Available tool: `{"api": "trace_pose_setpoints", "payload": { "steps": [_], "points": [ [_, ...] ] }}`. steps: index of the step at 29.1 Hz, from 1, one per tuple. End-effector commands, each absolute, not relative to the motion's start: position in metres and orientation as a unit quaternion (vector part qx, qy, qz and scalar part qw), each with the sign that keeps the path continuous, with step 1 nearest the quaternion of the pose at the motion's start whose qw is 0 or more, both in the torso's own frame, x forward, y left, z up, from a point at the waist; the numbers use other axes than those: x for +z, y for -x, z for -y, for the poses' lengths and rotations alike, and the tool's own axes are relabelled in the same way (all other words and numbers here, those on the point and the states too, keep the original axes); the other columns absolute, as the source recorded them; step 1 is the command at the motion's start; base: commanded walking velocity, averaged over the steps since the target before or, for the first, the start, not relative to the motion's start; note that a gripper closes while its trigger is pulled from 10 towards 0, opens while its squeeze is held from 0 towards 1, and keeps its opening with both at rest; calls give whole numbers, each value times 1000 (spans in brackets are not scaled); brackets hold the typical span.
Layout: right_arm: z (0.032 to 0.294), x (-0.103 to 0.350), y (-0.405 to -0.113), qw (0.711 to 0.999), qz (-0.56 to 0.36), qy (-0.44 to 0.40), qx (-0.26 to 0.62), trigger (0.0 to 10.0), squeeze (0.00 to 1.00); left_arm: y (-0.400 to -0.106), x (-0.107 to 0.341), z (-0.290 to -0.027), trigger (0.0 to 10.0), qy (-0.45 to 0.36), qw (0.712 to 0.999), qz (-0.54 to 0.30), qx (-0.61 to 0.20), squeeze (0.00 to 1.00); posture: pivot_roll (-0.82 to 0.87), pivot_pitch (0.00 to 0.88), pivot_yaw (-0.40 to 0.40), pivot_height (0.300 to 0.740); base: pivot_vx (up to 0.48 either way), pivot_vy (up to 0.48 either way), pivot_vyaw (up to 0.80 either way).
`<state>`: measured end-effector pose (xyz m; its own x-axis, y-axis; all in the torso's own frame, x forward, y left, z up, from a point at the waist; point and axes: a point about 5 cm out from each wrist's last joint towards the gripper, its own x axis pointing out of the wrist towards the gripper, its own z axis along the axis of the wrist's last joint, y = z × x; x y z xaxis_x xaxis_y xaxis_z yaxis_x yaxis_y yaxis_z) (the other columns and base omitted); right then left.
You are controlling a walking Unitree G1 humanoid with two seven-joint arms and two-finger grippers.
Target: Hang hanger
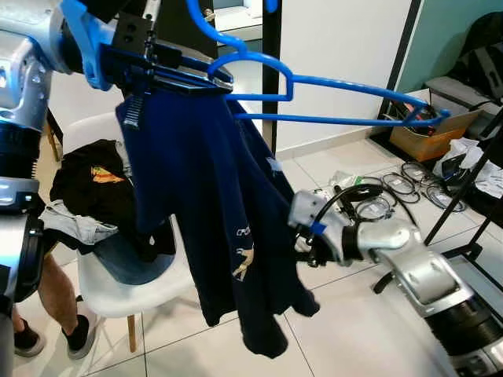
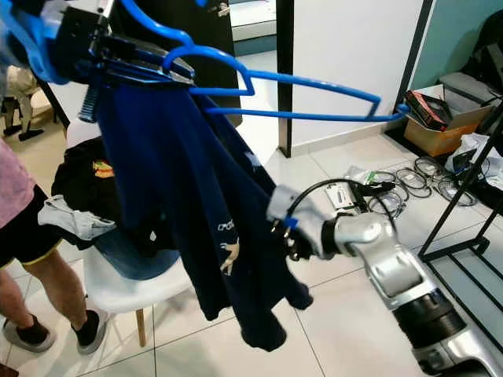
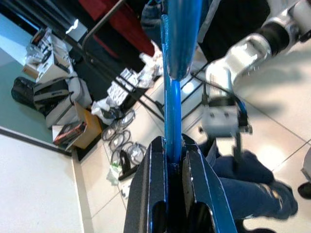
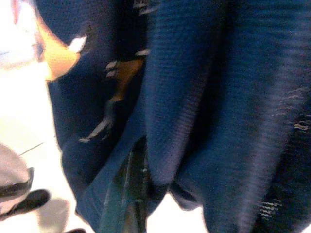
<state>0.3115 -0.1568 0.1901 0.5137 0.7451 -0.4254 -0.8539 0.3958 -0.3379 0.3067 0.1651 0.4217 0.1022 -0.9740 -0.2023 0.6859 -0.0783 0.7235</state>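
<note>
White floor tiles [image 1: 354, 330] run back to a white wall, with cables [image 1: 397, 184] and a cardboard box [image 1: 420, 133] off to the robot's right. On its left a white chair [image 1: 118, 283] holds a heap of dark clothes [image 1: 98, 188], and a person's leg [image 2: 31, 290] stands just beside it.

High on the left, the left end effector [image 1: 169, 71] is pinched on the blue hanger [image 1: 330, 98]; the left wrist view shows its two black fingers [image 3: 150, 194] pressed against either side of the blue bar. The hanger is held in the air above the chair, its long arm reaching toward the robot's right and its hook rising past the top edge.

A navy garment [image 1: 212, 228] droops from the gripped end only, bunched there and hanging down to well above the floor, with the rest of the hanger bare.

Lower on the right, the right end effector [image 1: 302, 243] sits against the garment's edge. Its fingers are buried in the folds, so I cannot tell whether they are spread or closed.
</note>
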Motion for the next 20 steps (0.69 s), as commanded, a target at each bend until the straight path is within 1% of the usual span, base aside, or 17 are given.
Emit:
{"api": "trace_pose_setpoints", "payload": {
  "steps": [1,3,4,8,11,13,17,19,20],
  "points": [
    [172,199,-314,857,-76,220,460,0,0,-306,419,-182,10000,-369,656,184,-632,0,34,0,68,740,0,0,0],
    [172,199,-314,857,-76,220,460,0,0,-306,419,-182,10000,-369,656,184,-632,0,34,0,68,740,0,0,0],
    [183,213,-315,876,-36,186,443,0,0,-309,415,-187,10000,-363,668,178,-625,0,34,0,67,740,0,0,0],
    [194,231,-315,893,18,148,426,0,0,-311,409,-195,10000,-351,686,175,-613,0,30,0,65,740,0,0,0],
    [196,236,-316,897,32,138,420,0,0,-311,408,-197,10000,-348,689,175,-611,0,30,0,65,740,0,0,0],
    [199,241,-316,901,48,127,413,0,0,-311,406,-202,10000,-344,698,176,-603,0,30,0,58,740,0,0,0],
    [199,241,-317,902,52,124,411,0,0,-311,407,-203,10000,-344,700,177,-601,0,32,0,57,740,0,0,0],
    [201,245,-318,906,64,114,402,0,0,-310,407,-204,10000,-342,702,178,-599,0,32,0,57,740,0,0,0],
    [203,252,-321,911,85,99,391,0,0,-309,405,-205,10000,-343,702,176,-599,0,35,0,58,740,0,0,0]
  ]
}}
